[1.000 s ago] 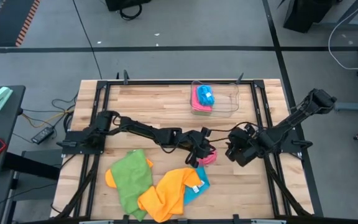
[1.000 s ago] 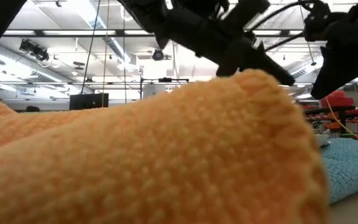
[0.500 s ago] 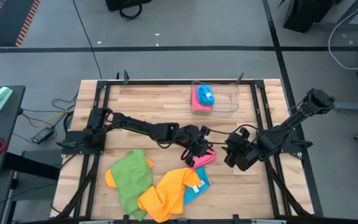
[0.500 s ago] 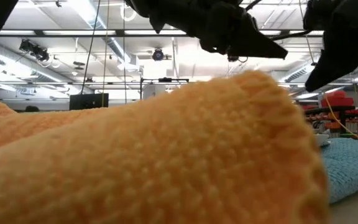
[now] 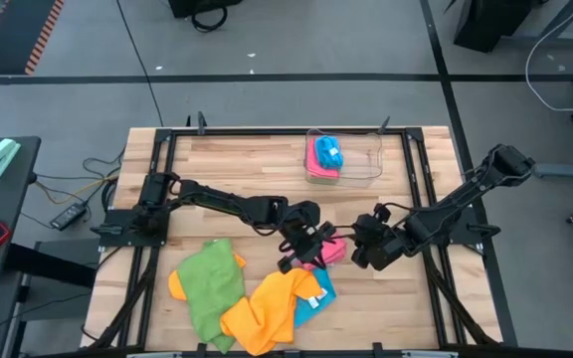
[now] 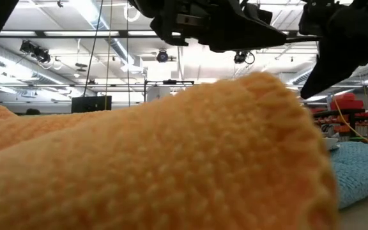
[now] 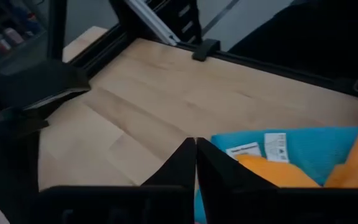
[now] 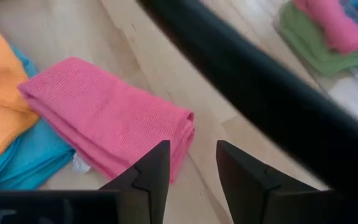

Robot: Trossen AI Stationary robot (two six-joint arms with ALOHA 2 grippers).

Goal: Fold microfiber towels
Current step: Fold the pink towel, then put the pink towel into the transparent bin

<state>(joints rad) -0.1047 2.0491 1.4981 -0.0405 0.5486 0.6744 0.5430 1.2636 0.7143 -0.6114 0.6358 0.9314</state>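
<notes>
A pink towel (image 5: 329, 250), folded into a thick strip, lies flat on the table between my two grippers; it also shows in the right wrist view (image 8: 107, 126). My left gripper (image 5: 294, 261) is shut and empty, just left of the pink towel, over the blue towel (image 7: 303, 149) and the orange towel (image 7: 272, 171) of the loose pile. My right gripper (image 5: 358, 251) is open and empty just right of the pink towel, its fingers (image 8: 149, 171) pointing at the towel's folded end. A green towel (image 5: 209, 283) lies on the pile's left.
A clear tray (image 5: 364, 149) at the far side holds folded pink, blue and green towels (image 5: 324, 157). The orange towel (image 6: 145, 160) fills the low view, with the blue towel (image 6: 363, 172) beside it. A black cable (image 8: 260, 81) crosses the right wrist view. Bare wood lies on the far left.
My left gripper has drawn off the pink towel toward the table's near left, over the pile. My right gripper has moved a little toward the table's left, closer to the pink towel. The pink towel stays folded on the table.
</notes>
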